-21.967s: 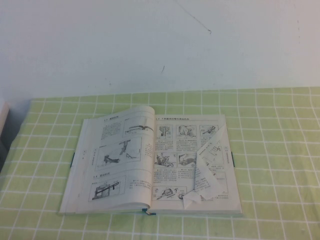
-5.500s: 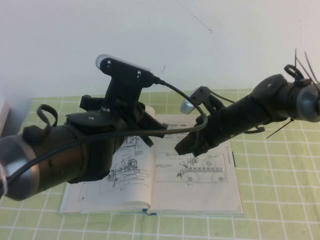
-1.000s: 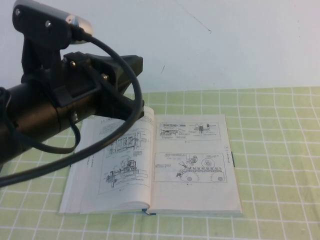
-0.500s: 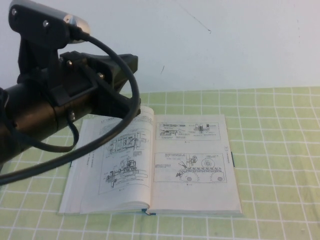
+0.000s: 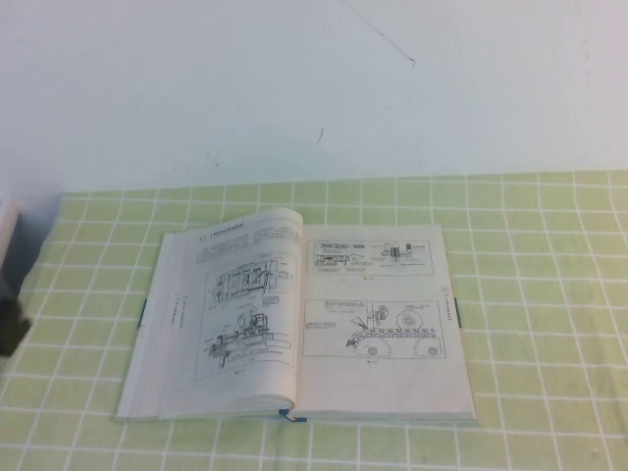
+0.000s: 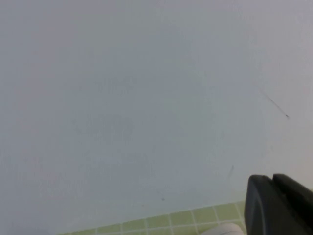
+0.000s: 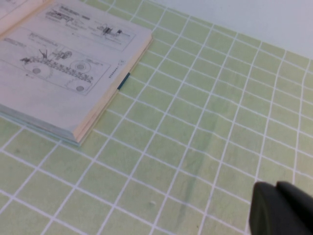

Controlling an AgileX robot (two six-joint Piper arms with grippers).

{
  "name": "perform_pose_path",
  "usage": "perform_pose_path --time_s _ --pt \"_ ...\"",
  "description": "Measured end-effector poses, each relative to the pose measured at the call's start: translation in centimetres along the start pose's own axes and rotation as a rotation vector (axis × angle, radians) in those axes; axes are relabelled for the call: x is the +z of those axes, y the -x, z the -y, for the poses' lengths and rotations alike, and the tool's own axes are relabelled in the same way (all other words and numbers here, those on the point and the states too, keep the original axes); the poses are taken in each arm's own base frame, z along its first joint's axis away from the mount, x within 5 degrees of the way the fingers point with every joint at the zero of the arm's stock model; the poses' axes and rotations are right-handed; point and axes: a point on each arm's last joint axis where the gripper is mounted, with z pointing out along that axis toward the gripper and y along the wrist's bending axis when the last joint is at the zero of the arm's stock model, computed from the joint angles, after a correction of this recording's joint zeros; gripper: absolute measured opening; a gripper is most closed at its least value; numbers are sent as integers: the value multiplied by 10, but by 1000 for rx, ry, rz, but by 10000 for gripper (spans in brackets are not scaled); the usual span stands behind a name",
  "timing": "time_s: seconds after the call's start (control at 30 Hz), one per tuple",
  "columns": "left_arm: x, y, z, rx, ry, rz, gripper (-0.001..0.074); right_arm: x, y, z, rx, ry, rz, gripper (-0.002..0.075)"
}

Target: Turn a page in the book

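Student: Where are the book [image 5: 373, 339] and the page [image 5: 240, 304]?

Instructor: The book lies open and flat on the green checked cloth [image 5: 540, 294], lower end of the spine toward the viewer. The page, judged by its large machine diagram, is the top leaf of the left-hand stack, bowed slightly near the gutter.

Student: And the end effectors?

Instructor: Only the left appears in the high view, as a dark shape at the left edge. The right gripper [image 7: 281, 208] shows only in its wrist view, above bare cloth on the book's right, well apart from it; its jaws are fully closed and hold nothing. The left gripper [image 6: 279, 203] shows as a dark edge in its own wrist view, facing the pale wall [image 6: 146, 98]. It is fully closed.

Student: How would such a leaf handle?

Instructor: Probably as thin, light, limp paper: it buckles instead of pushing, creases easily, and may tear at the spine if pulled hard. The thick book likely stays put under its own weight. The best hold is the free outer corner, away from the gutter, lifting one leaf only.
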Motion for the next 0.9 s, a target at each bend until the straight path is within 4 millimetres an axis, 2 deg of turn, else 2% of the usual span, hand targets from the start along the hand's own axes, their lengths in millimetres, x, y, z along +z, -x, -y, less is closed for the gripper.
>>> perform_pose_path --time_s 0.23,0.43,0.63,0.67,0.9 --pt "-51 -24 -25 -32 115 119 -4 0 0 0 0 0 0 -3" --pt "-76 -53 -28 -35 101 191 -4 0 0 0 0 0 0 -3" --pt "-87 -85 -27 -27 72 218 -4 0 0 0 2 0 0 -3" --pt "-86 -95 -28 -23 75 198 -4 0 0 0 2 0 0 -3" --pt "-86 -93 -21 69 15 247 -4 0 0 0 3 1 0 -3"
